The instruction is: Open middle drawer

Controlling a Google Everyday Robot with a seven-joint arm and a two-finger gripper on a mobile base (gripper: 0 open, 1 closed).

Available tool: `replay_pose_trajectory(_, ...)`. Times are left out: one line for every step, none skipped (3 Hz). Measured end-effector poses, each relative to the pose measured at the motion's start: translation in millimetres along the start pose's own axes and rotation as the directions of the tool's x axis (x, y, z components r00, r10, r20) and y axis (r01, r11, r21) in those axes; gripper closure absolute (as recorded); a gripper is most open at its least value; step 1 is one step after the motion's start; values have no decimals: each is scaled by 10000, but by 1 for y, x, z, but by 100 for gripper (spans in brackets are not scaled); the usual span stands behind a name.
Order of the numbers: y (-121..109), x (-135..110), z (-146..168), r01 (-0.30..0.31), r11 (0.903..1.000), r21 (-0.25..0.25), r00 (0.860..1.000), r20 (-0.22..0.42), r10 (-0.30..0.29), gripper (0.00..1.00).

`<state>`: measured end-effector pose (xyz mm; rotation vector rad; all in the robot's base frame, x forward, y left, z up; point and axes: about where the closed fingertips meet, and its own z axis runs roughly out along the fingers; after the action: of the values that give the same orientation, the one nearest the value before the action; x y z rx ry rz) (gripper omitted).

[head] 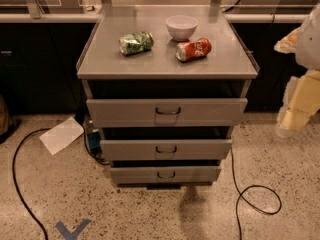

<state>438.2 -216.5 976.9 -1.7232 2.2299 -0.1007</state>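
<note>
Camera view puts the claw [292, 115] at the right edge, beside the cabinet [165, 66] and well apart from it; whether it is open or closed I cannot tell. The middle drawer [130, 149] sits second of three in the cabinet's front, its flat panel facing the camera and its long axis running left to right, so it should slide straight out toward the viewer. It looks like stiff, smooth sheet metal, likely light on its runners, and the sensible hold is the small dark wire handle [166, 149] at the panel's centre.
</note>
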Motion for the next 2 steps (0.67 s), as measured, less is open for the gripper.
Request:
replay_pose_trajectory(0,0,0,0,10000,0,10000,1,0,0)
replay_pose_trajectory(6,-9,18,-67,9999,-128,9991,426,72,0)
